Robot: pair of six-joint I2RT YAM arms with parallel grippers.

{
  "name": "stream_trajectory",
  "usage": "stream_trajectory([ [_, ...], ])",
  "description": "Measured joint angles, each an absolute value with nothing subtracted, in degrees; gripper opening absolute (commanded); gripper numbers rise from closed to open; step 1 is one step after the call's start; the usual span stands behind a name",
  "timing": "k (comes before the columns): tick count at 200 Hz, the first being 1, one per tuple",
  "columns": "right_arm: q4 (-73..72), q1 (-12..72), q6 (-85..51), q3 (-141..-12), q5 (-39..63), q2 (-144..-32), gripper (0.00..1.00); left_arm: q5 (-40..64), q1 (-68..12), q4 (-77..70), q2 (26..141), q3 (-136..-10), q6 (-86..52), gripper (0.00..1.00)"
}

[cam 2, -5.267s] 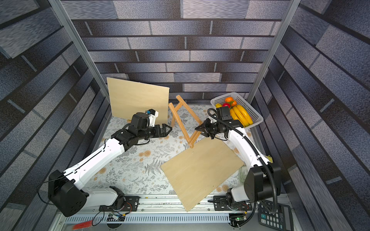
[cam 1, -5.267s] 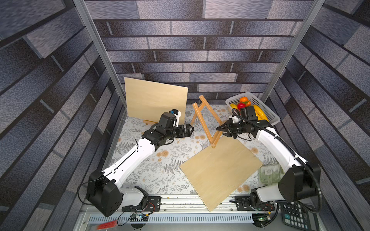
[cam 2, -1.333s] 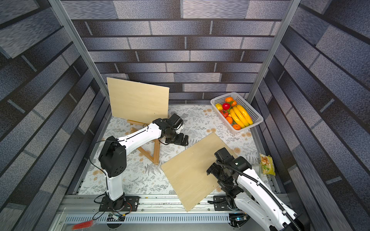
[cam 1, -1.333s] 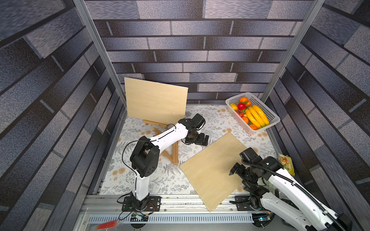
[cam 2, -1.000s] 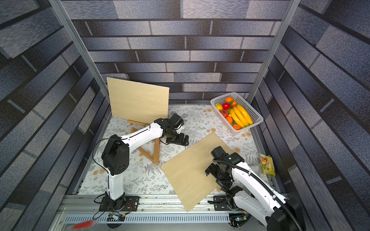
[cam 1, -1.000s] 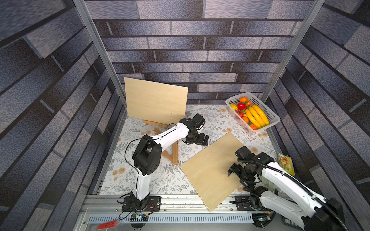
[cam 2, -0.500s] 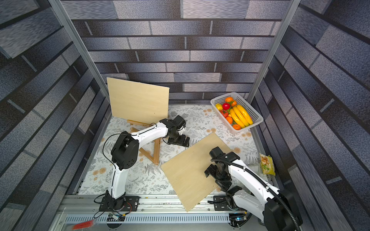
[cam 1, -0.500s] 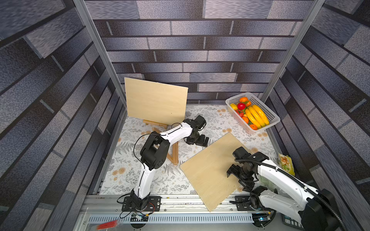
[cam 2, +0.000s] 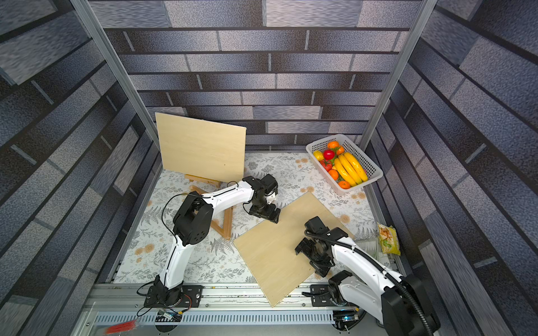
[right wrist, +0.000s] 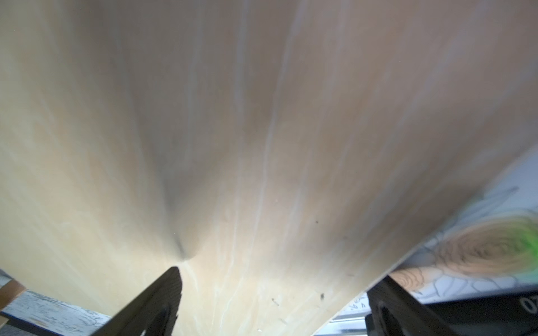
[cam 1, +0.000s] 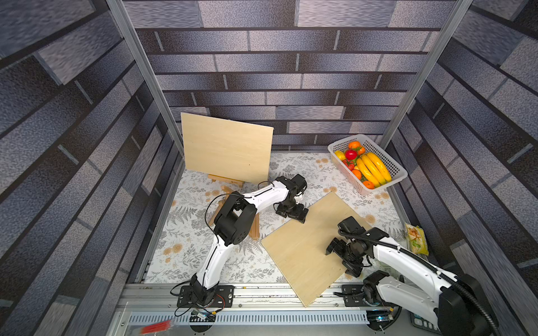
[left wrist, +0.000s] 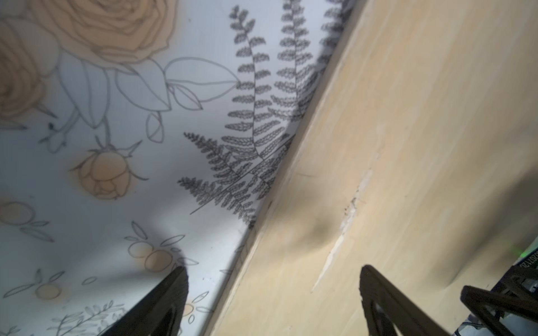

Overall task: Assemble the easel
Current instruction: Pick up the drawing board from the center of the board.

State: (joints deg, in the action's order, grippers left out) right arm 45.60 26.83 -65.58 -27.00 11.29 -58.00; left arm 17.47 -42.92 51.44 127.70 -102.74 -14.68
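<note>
A flat wooden board (cam 1: 302, 250) lies on the floral table, its near corner over the front rail. My left gripper (cam 1: 292, 214) is open and points down at the board's far left edge. In the left wrist view that edge (left wrist: 262, 241) runs between the fingers (left wrist: 171, 299). My right gripper (cam 1: 342, 259) is open at the board's right edge. One of its fingers (right wrist: 163, 293) is over the board (right wrist: 262, 145) and the other is past the edge. A small wooden easel (cam 2: 225, 222) stands under my left arm. A second board (cam 1: 227, 154) rests upright on another easel (cam 1: 225, 181) at the back left.
A white basket (cam 1: 393, 174) of fruit sits at the back right corner. A snack packet (cam 1: 416, 238) and a clear container (cam 2: 368, 247) lie along the right side. A calculator (cam 1: 419, 323) is at the front right, beyond the rail.
Five seconds ago both grippers were at the small easel; it now stands left of the flat board. In the last second my right gripper crept along the board's right edge and my left elbow swung inward.
</note>
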Motion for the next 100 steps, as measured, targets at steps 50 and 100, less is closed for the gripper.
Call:
stream_trajectory([
  [50, 44.31, 24.16, -63.83, -28.93, 15.57, -62.24, 0.97, 19.16, -42.59, 52.75, 128.2, -103.37, -13.93, 0.87],
  [100, 47.88, 32.75, -69.21, -32.91, 18.52, -59.16, 0.97, 20.73, -41.67, 51.7, 127.63, -101.93, -13.93, 0.84],
])
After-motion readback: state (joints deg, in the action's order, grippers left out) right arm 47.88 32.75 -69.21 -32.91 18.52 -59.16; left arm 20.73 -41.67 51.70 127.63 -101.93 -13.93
